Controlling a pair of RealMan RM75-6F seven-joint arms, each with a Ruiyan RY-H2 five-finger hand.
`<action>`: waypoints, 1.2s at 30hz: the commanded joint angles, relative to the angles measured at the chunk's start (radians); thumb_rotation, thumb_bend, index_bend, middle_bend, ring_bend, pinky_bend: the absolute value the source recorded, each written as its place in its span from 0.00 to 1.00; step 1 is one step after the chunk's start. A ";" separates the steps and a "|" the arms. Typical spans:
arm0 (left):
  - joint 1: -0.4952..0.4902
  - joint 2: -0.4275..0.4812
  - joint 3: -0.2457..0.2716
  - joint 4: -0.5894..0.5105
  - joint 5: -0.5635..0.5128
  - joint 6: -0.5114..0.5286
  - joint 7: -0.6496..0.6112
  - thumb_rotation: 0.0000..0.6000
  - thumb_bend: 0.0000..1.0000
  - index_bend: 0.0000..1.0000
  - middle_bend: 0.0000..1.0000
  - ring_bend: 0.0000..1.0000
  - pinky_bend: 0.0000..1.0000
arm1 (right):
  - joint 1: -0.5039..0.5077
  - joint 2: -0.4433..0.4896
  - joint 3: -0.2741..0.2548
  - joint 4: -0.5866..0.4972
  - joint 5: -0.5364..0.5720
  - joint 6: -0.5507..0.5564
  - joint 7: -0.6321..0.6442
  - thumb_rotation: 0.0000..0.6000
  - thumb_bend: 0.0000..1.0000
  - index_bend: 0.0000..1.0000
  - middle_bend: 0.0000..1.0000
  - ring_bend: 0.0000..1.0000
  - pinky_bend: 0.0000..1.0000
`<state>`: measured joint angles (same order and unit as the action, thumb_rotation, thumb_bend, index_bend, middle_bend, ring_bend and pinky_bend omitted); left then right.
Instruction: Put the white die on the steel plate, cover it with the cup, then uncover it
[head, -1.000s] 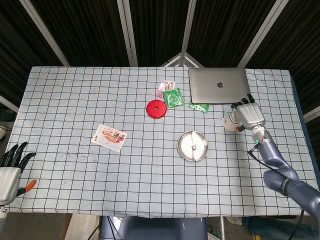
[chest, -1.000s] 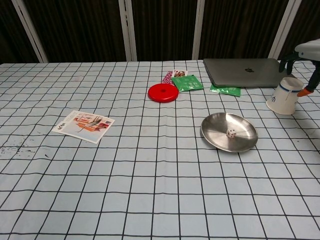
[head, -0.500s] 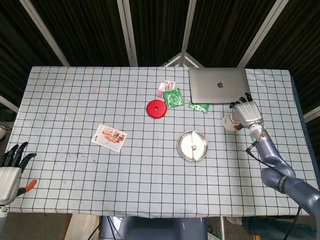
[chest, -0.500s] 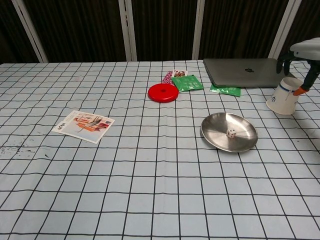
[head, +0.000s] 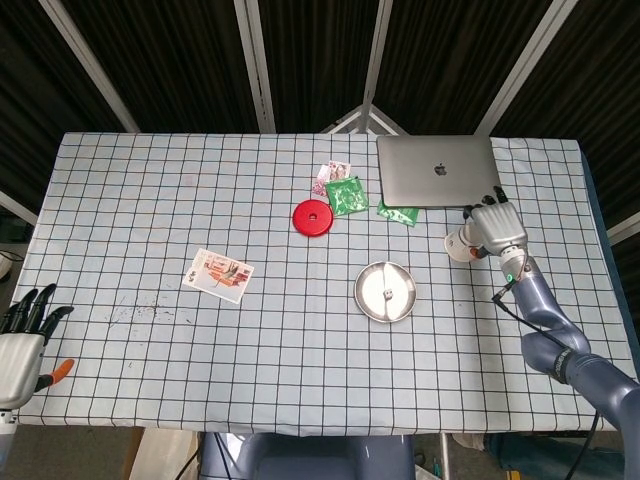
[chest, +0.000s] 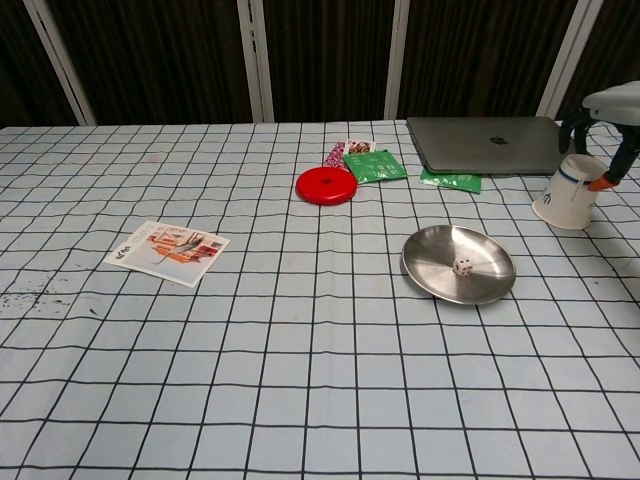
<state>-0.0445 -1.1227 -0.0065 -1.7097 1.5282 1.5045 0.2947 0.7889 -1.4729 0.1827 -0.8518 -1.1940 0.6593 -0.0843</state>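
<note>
dark slatted panels back a table (chest: 300, 400) spread with a checked cloth. the right hand (head: 495, 226) hangs over an upturned white cup (chest: 569, 192) near the table's right edge, fingers draped down around it; whether they actually grip it cannot be told. the cup stands mouth down just in front of a closed grey laptop (chest: 490, 143). to the cup's left, the steel plate (chest: 440, 270) holds the white die (chest: 463, 266), uncovered. further off lie green packets (chest: 375, 165) and a red disc (chest: 326, 185), with a printed card (chest: 167, 251) well apart toward the left. the left hand (head: 22, 340) rests at the table's near left corner, fingers spread and holding nothing.
</note>
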 joint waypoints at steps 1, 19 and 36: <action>0.000 0.000 0.000 0.000 0.000 0.001 0.000 1.00 0.28 0.23 0.00 0.00 0.13 | 0.001 -0.004 -0.001 0.005 -0.004 0.001 0.010 1.00 0.22 0.37 0.41 0.20 0.02; -0.004 -0.003 0.001 0.001 -0.006 -0.005 0.008 1.00 0.28 0.24 0.00 0.00 0.13 | 0.003 -0.023 -0.013 0.035 -0.029 0.005 0.035 1.00 0.28 0.43 0.45 0.23 0.02; -0.006 0.000 0.002 0.000 -0.006 -0.007 0.001 1.00 0.28 0.24 0.00 0.00 0.13 | -0.003 0.033 -0.002 -0.050 -0.027 0.034 0.008 1.00 0.37 0.48 0.47 0.25 0.02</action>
<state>-0.0504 -1.1229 -0.0047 -1.7103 1.5220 1.4974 0.2962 0.7856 -1.4559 0.1744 -0.8754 -1.2228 0.6831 -0.0666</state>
